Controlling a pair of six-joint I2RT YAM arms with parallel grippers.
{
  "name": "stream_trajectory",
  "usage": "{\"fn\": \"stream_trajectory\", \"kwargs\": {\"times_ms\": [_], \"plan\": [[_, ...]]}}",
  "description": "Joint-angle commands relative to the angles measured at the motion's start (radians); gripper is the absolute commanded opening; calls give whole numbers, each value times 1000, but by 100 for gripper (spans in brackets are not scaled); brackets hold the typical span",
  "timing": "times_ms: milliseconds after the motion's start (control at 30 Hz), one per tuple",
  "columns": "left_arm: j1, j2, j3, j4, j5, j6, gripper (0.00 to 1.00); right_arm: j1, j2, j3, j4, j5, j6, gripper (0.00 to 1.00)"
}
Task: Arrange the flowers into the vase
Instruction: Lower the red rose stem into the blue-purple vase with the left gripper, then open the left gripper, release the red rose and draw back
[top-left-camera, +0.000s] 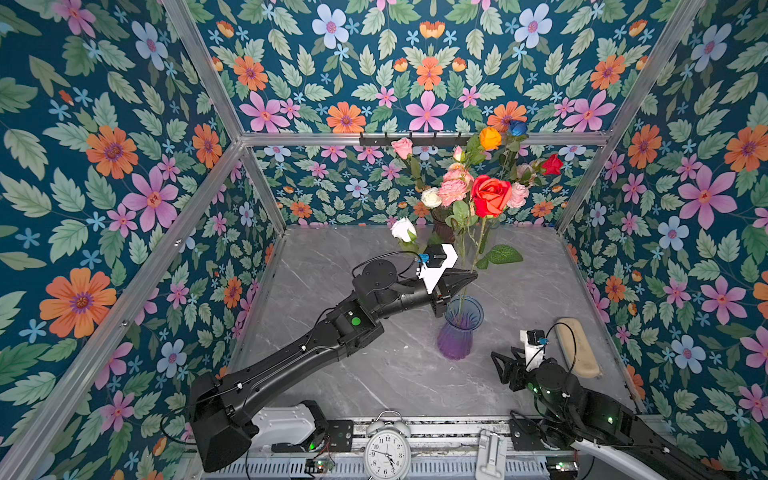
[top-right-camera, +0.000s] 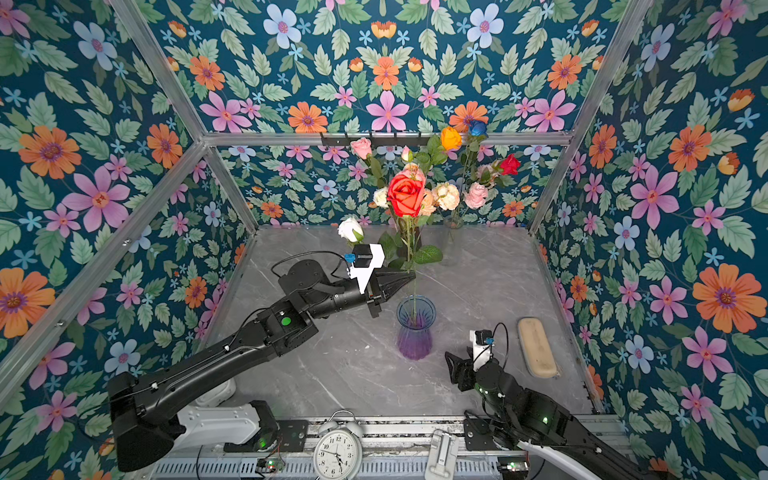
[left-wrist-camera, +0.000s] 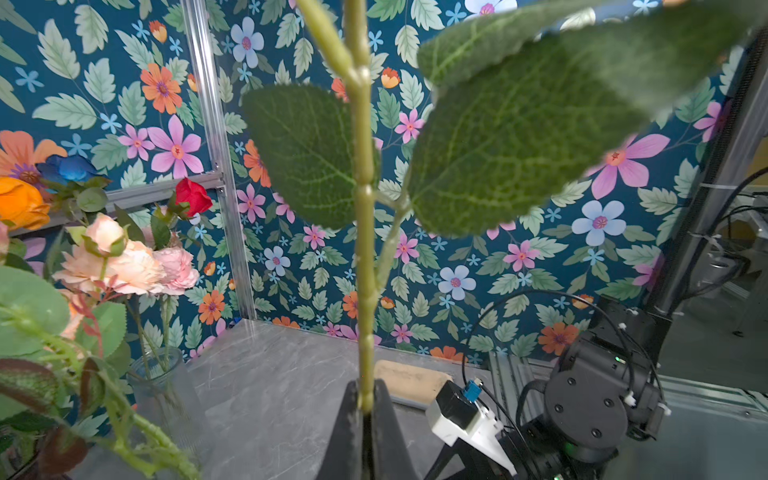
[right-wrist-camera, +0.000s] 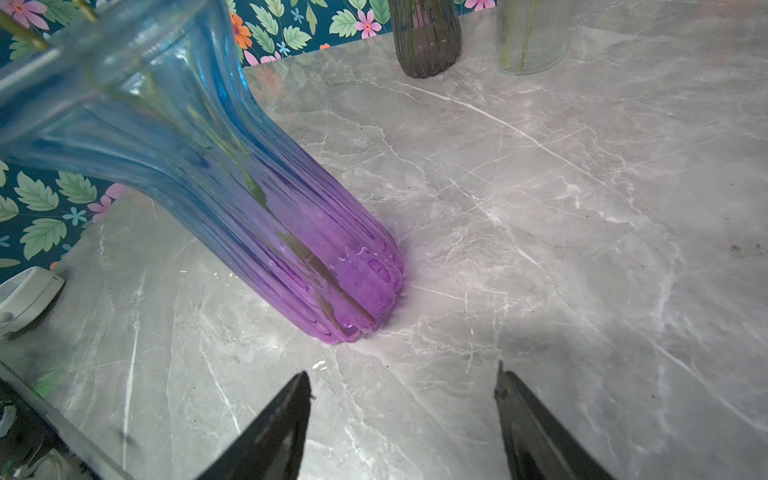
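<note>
Right tool (right-wrist-camera: 403, 370) sits low near the front edge of the grey marble desk (top-left-camera: 395, 386), toward the right corner. Its jaws are spread wide with nothing between them, and they point at the foot of the vase (top-left-camera: 457, 332). The vase is glass, blue at the flared mouth and purple at the base. It stands upright near the middle of the desk.

Well above the rim, the left tool (top-left-camera: 469, 276) comes in from the left side, clamped tight on the green stem of a red rose (top-left-camera: 490, 195). The stem runs down through the mouth into the vase, and the bloom and leaves stand high above the tool.

A beige pad (top-left-camera: 577, 349) lies along the right edge.

At the back edge, a dark vase (top-left-camera: 442, 226) and a clear vase (top-right-camera: 453, 232) stand side by side. They hold most of the other flowers (top-left-camera: 453, 191), with pink, cream, white, orange, blue and red heads.
</note>
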Motion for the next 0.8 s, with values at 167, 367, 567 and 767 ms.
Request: {"fn": "stream_trajectory", "kwargs": {"times_ms": [167, 367, 567, 767], "plan": [[2, 77, 85, -143, 42, -15, 0, 1, -1, -1, 35, -10, -3, 71], [1, 115, 100, -202, -11, 27, 0, 1, -1, -2, 35, -14, -5, 70], [1, 175, 127, -229, -43, 25, 0, 1, -1, -1, 38, -15, -6, 70], [2, 203, 143, -248, -76, 27, 0, 1, 4, -3, 43, -16, -10, 70]]}}
